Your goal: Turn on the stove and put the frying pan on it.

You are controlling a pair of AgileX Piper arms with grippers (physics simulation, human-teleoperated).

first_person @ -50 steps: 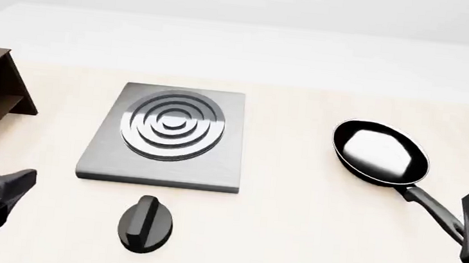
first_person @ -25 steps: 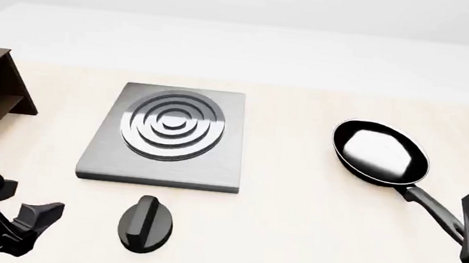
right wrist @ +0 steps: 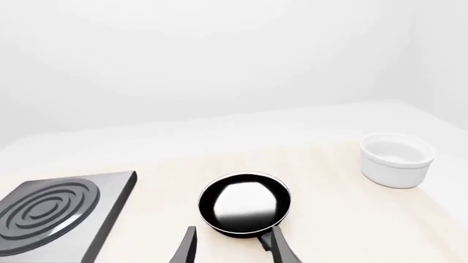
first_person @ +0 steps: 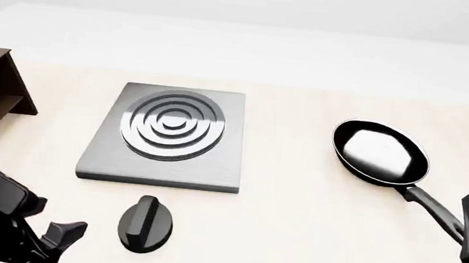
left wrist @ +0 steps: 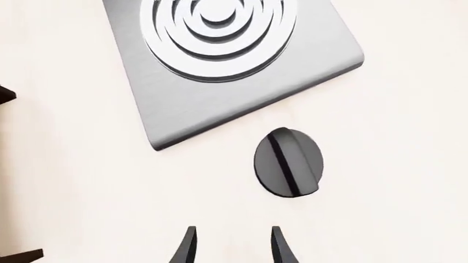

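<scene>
At table's near edge, knob (first_person: pixel 147 224) sits at 6 o'clock of stove (first_person: pixel 167 135), untouched. Left gripper (left wrist: pixel 232 246) jaws parted, empty, knob just ahead at 1 o'clock. Frying pan (first_person: pixel 379 152) well apart at stove's 3 o'clock; right gripper (right wrist: pixel 232 246) open by its handle. Knob-turn pending: advance, straddle ridge, twist.

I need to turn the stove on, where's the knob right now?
In the front view the knob lies on the table just in front of the stove, right of the left gripper.
</scene>
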